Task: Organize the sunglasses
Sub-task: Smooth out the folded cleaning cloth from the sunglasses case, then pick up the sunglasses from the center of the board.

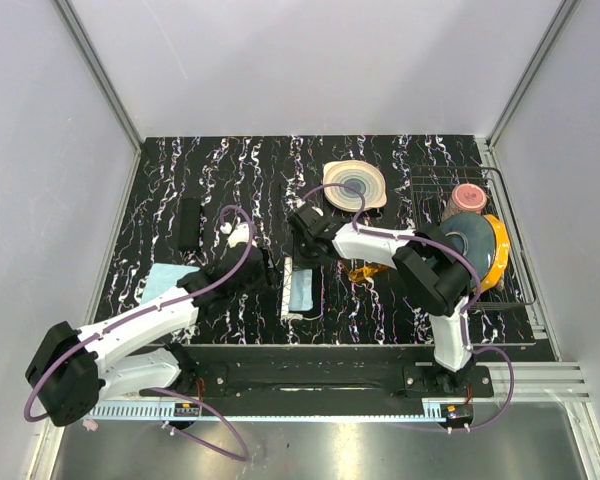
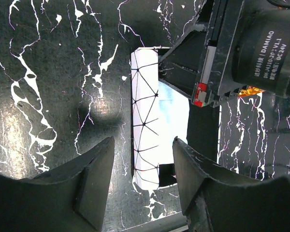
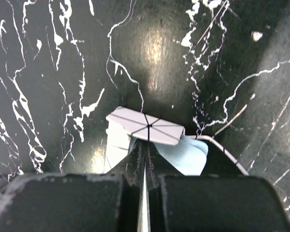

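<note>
The amber sunglasses (image 1: 365, 271) lie on the black marbled table, partly under my right arm; a sliver of them shows in the left wrist view (image 2: 249, 91). The white box (image 1: 288, 288) with black lines lies open between the arms, blue lining (image 2: 174, 104) showing inside. My right gripper (image 1: 298, 258) is shut at the box's far end, with a thin white edge of the lid (image 3: 145, 126) between its fingers. My left gripper (image 2: 142, 169) is open and empty, hovering just left of the box (image 2: 145, 130).
A flat black case (image 1: 188, 222) lies at the far left and a blue cloth (image 1: 165, 280) near the left arm. A patterned plate (image 1: 355, 185) sits at the back. A wire rack (image 1: 515, 250) with bowls stands on the right.
</note>
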Available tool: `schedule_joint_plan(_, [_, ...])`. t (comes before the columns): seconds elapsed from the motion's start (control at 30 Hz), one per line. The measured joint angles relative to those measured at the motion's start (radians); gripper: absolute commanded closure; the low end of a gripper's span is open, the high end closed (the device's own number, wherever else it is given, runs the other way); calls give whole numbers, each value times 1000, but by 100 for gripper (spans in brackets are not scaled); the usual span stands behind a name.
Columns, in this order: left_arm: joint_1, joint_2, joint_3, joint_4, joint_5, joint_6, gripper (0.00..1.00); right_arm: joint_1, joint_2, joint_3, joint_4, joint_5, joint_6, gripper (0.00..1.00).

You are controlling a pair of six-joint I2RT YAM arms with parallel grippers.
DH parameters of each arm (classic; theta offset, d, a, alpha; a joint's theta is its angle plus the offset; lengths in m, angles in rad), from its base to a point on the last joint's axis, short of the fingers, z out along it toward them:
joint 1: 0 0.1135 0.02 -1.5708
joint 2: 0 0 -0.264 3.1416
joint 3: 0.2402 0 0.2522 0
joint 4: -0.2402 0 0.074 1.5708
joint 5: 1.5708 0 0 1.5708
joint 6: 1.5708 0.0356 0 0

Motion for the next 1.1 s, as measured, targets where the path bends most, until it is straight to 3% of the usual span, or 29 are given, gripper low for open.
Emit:
schedule_joint_plan(0.2, [9, 0, 0, 0, 10, 0, 44, 0, 11, 1, 40, 26, -2, 100])
schedule_joint_plan(0.27, [11, 0, 0, 0, 10, 1, 43, 0, 6, -3, 45, 32, -7, 96])
schedule_joint_plan(0.6, [41, 0, 12, -2, 9, 39, 26, -9, -224, 2, -42, 92, -60, 56])
schedule_joint_plan(0.77, [66, 0, 48, -1, 3, 74, 11, -103, -319, 93, -157, 171, -124, 23])
schedule_joint_plan(0.87, [85, 0, 80, -1, -3, 99, 2, -194, -315, 121, -227, 277, -193, 15])
schedule_joint_plan(1.1, [111, 0, 123, 6, -6, 143, 1, -361, -177, 134, -356, 369, -386, 13])
